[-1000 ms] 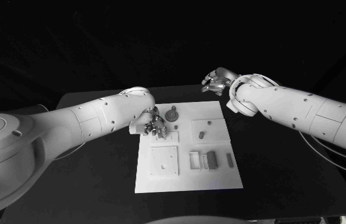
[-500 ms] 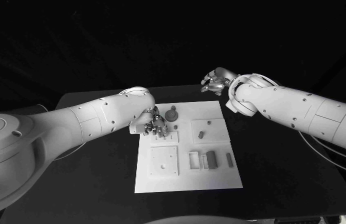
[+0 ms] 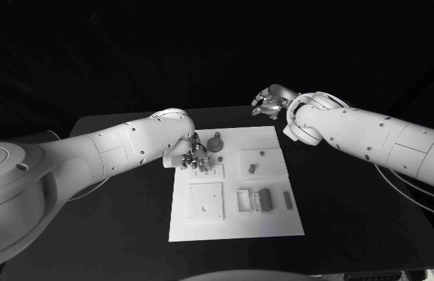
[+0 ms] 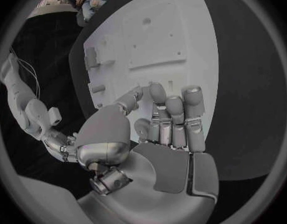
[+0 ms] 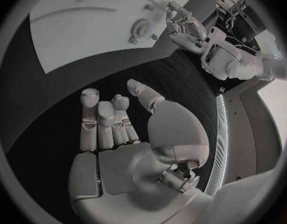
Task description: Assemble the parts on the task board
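The white task board lies in the middle of the black table. On it are a round grey part, an oblong part, a square plate, two rectangular parts and a slim part. My left hand hovers over the board's far left area, next to the round part, fingers pointing down. In the left wrist view the left hand has its fingers stretched over the board with nothing in them. My right hand is raised beyond the board's far edge. Its palm is empty.
Black table surrounds the board on all sides. The right wrist view shows the board, the round part and my left hand on the far side of a strip of dark table.
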{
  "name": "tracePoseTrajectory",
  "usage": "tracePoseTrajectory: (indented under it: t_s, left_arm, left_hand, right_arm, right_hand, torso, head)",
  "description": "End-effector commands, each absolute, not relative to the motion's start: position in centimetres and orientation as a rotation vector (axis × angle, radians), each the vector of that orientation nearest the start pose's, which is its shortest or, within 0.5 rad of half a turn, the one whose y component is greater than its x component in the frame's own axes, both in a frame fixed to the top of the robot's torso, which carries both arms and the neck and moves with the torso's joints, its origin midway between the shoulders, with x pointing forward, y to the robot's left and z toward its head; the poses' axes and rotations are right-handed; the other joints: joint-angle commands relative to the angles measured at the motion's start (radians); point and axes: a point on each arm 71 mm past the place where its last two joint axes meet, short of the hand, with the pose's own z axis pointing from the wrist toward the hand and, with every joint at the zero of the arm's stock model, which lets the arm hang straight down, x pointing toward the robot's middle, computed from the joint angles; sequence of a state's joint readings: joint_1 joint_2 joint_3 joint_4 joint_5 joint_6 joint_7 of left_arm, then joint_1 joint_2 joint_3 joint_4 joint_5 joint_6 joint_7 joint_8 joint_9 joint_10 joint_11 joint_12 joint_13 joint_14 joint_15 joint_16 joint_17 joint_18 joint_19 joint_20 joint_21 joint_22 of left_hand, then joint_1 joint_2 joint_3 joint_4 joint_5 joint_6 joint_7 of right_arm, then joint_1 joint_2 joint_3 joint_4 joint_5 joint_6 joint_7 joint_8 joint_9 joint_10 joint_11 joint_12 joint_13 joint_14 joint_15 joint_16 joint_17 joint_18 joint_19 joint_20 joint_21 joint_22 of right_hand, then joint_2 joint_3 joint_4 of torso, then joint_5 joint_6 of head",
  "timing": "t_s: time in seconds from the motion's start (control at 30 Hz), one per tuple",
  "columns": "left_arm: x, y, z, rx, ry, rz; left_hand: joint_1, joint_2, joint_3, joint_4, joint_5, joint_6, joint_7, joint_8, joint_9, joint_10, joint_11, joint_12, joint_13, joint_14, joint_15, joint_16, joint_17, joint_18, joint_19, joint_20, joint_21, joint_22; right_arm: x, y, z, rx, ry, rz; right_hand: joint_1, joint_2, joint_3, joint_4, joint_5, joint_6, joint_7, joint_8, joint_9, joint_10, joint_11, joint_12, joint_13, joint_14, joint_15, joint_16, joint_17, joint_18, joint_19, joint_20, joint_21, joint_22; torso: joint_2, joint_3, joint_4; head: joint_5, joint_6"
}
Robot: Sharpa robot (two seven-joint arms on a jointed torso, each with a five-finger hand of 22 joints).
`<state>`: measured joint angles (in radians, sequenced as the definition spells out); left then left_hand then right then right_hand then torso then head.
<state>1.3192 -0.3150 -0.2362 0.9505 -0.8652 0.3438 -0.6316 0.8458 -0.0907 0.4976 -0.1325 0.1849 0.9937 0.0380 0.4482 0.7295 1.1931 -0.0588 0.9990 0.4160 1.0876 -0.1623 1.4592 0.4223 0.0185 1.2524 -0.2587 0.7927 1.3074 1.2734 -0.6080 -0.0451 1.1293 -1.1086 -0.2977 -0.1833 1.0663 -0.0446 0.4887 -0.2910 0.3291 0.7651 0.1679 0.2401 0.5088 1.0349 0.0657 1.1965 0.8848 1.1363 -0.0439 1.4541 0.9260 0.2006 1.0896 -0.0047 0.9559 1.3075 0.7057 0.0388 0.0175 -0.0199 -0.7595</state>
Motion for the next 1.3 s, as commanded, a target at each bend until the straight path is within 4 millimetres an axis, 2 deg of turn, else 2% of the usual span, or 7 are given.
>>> tracePoseTrajectory:
  t_s: [0.03,0.37,0.47,0.5,0.73,1.1,1.3]
  left_arm:
    - [54.5,11.27,-25.32,-0.142,2.572,-0.184]
    - [54.54,11.26,-25.33,-0.145,2.569,-0.184]
    - [54.55,11.25,-25.34,-0.145,2.569,-0.185]
    - [54.55,11.24,-25.35,-0.145,2.57,-0.184]
    - [54.66,11.24,-25.31,-0.162,2.551,-0.19]
    - [54.65,11.19,-25.32,-0.158,2.554,-0.193]
    - [54.61,11.14,-25.33,-0.156,2.554,-0.196]
  left_hand:
    - [-0.004,-0.006,-0.002,0.008,-0.009,0.005,0.016,-0.006,0.001,-0.007,0.002,0.003,0.001,-0.007,0.0,-0.003,0.0,0.069,-0.007,0.003,-0.006,0.012]
    - [-0.005,-0.009,-0.003,0.012,-0.022,0.003,0.016,-0.008,0.002,-0.008,0.002,0.004,0.001,-0.007,0.001,-0.003,0.0,0.07,-0.007,0.003,-0.007,0.013]
    - [-0.005,-0.013,-0.005,0.018,-0.073,0.003,0.015,-0.011,0.005,-0.009,0.002,0.006,0.002,-0.008,0.001,-0.002,0.0,0.072,-0.008,0.003,-0.008,0.013]
    - [-0.006,-0.015,-0.006,0.02,-0.08,0.003,0.016,-0.011,0.006,-0.009,0.002,0.006,0.002,-0.008,0.001,-0.002,0.0,0.072,-0.008,0.003,-0.008,0.013]
    - [-0.003,-0.016,-0.004,0.024,-0.089,-0.009,0.018,-0.021,0.004,-0.009,0.004,0.007,0.002,-0.007,0.002,-0.001,0.0,0.073,-0.007,0.003,-0.008,0.014]
    - [0.004,-0.01,-0.001,0.024,-0.083,-0.008,0.019,-0.023,0.004,-0.008,0.004,0.008,0.002,-0.007,0.002,0.0,0.0,0.074,-0.006,0.004,-0.007,0.014]
    - [0.034,0.02,0.006,-0.003,-0.013,-0.002,0.019,-0.025,0.008,-0.008,0.004,0.01,0.002,-0.006,0.003,0.002,0.0,0.074,-0.005,0.005,-0.004,0.016]
  right_arm:
    - [56.78,-20.63,-17.78,0.265,1.737,0.574]
    - [56.74,-20.72,-17.72,0.266,1.73,0.576]
    - [56.73,-20.71,-17.73,0.266,1.73,0.576]
    - [56.72,-20.7,-17.72,0.266,1.73,0.577]
    - [56.71,-20.61,-17.75,0.262,1.735,0.581]
    - [56.69,-20.56,-17.76,0.261,1.737,0.584]
    - [56.69,-20.61,-17.78,0.262,1.739,0.585]
  right_hand:
    - [-0.007,-0.002,0.002,0.001,0.002,0.007,0.012,0.003,-0.001,-0.008,0.0,0.005,-0.001,-0.006,0.002,-0.002,-0.001,0.061,-0.003,-0.003,-0.007,0.013]
    - [-0.007,-0.001,0.002,0.001,0.002,0.007,0.012,0.004,-0.001,-0.008,0.0,0.005,-0.001,-0.006,0.002,-0.002,-0.001,0.061,-0.003,-0.003,-0.007,0.013]
    - [-0.007,-0.001,0.002,0.001,0.002,0.008,0.012,0.004,-0.001,-0.008,0.0,0.005,-0.001,-0.006,0.002,-0.002,-0.001,0.061,-0.003,-0.003,-0.007,0.013]
    - [-0.007,-0.001,0.002,0.001,0.002,0.008,0.012,0.004,-0.001,-0.008,0.0,0.005,-0.001,-0.006,0.002,-0.002,-0.001,0.061,-0.003,-0.003,-0.007,0.013]
    - [-0.008,-0.002,0.002,0.001,0.002,0.008,0.012,0.004,-0.001,-0.008,0.0,0.005,-0.002,-0.006,0.002,-0.002,-0.001,0.061,-0.003,-0.003,-0.007,0.013]
    - [-0.008,-0.002,0.002,0.001,0.002,0.007,0.012,0.004,-0.001,-0.008,0.0,0.005,-0.002,-0.006,0.002,-0.002,-0.002,0.061,-0.003,-0.002,-0.007,0.013]
    - [-0.009,-0.002,0.002,0.001,0.002,0.008,0.012,0.004,-0.001,-0.008,0.0,0.006,-0.002,-0.006,0.002,-0.002,-0.002,0.061,-0.003,-0.002,-0.007,0.013]
  torso:
    - [0.0,0.0004,0.0001]
    - [0.0,0.0004,-0.0001]
    - [0.0,0.0002,-0.0003]
    - [0.0,0.0004,-0.0004]
    - [0.0,0.0007,-0.0002]
    - [0.0,0.0004,-0.0001]
    - [0.0,0.0005,-0.0003]
  head:
    - [0.0,0.0]
    - [-0.001,-0.002]
    - [-0.001,-0.002]
    - [-0.001,-0.003]
    - [-0.002,-0.001]
    - [-0.003,-0.002]
    - [-0.003,-0.003]
